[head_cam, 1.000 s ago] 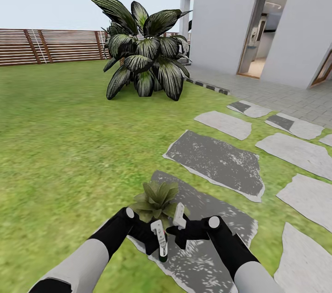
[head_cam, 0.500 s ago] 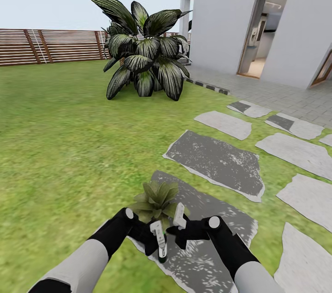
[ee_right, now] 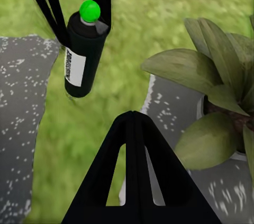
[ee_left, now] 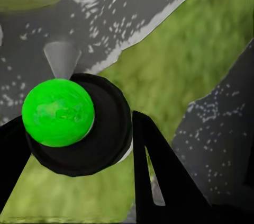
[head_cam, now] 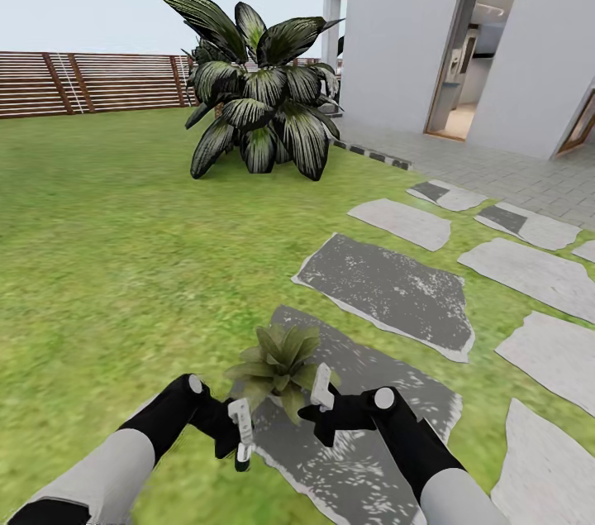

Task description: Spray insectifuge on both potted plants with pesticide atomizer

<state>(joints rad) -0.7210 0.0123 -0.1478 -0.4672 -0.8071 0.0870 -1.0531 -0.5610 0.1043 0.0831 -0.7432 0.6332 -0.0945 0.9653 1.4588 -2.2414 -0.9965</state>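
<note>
Hanging upright in your left gripper [head_cam: 240, 436], the pesticide atomizer [head_cam: 242, 455] is clamped between its jaws over the lawn [head_cam: 107, 277], at the edge of a stepping stone [head_cam: 364, 459]. Its tip [ee_right: 89, 10] shows bright green, with a white label [ee_right: 75, 66] on the dark body. Your right gripper [head_cam: 321, 403] hovers just beside the potted plant [head_cam: 279, 360]; you cannot tell how its jaws stand.

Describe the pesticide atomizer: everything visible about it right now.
The pesticide atomizer is a slim, dark, smooth-looking bottle with a white label strip on its side and a bright green round tip. It hangs roughly upright above the grass beside a stepping stone, clamped between the left gripper's fingers near its top. A potted plant sits close by, not touching it.
</note>
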